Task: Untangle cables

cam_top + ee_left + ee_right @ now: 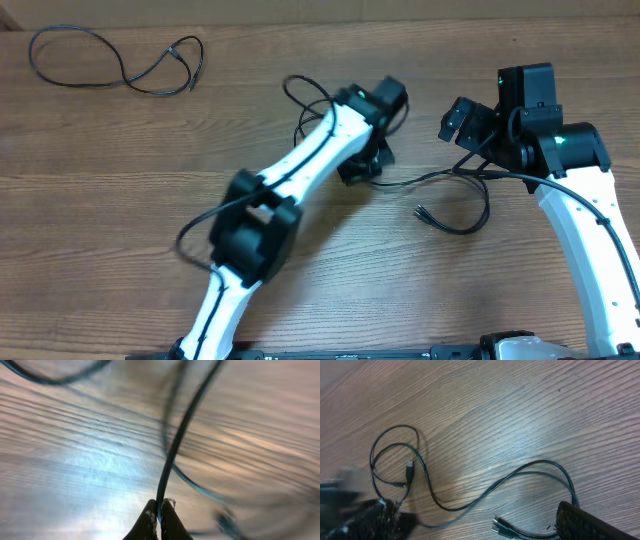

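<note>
Black cable (172, 455) pinched tight between left fingers (148, 522), right fingers (587, 524) spread wide, wooden table (120, 200)

One thin black cable (122, 72) lies alone at far left, in a loose open loop. Two others (470, 505) run side by side across the middle, curled and crossing at one end, small plugs (410, 467) showing.

white arms (305, 162), black joints (252, 226), green lights (560, 138)

no readable text, labels, numbers, signs anywhere
</note>
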